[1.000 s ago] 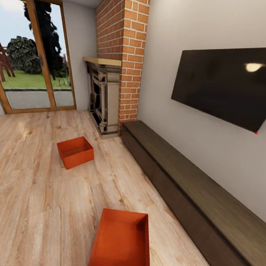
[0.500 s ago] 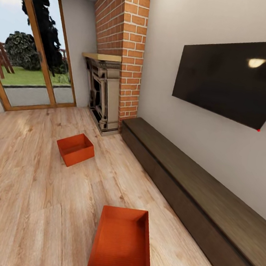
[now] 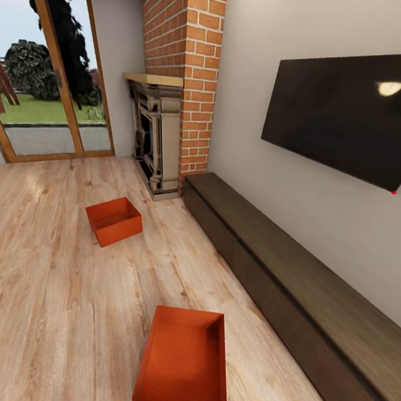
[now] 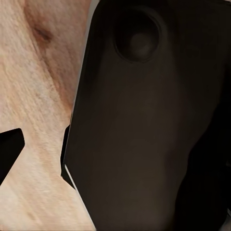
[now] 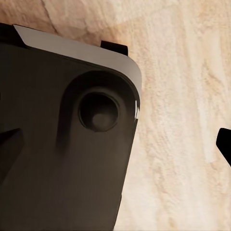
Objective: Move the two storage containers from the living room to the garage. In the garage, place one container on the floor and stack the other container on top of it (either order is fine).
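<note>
Near storage container (image 3: 184, 365) and far one (image 3: 114, 220) (both open-topped) on wood floor (image 3: 41, 307), hands' state unreadable

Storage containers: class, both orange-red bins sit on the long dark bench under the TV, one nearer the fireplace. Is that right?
Not quite. In the head view the near storage container and the far storage container both sit on the wood-plank floor, not on the bench. The far one is indeed nearer the fireplace.

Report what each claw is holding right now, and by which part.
Nothing is held. Both storage containers, the near one and the far one, sit free on the wood-plank floor; no claw touches either.
</note>
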